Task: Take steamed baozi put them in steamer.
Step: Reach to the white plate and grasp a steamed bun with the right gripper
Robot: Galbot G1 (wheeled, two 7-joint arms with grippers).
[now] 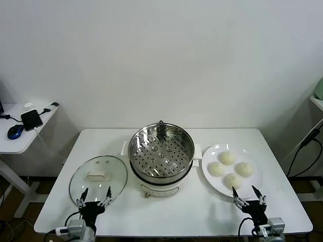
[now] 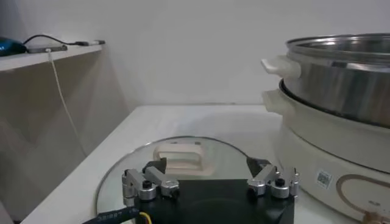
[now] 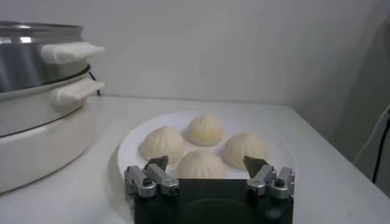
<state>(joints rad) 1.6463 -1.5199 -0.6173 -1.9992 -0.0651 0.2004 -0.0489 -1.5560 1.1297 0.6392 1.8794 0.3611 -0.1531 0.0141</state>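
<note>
Centre of the white tabletop (image 1: 166,212): the steamer (image 1: 161,151), shiny steel pot on a white base, perforated tray bare. Right of it, a white plate (image 1: 209,174) carrying four steamed baozi (image 1: 231,168), clustered and touching or nearly so. Left of the steamer, a glass lid (image 1: 98,176) lying flat, white handle up. Right tool (image 1: 249,195) at the near edge, just short of the plate, released, fingers spread, holding nothing. Left tool (image 1: 94,195) at the near edge over the lid's near rim, likewise released and empty.
</note>
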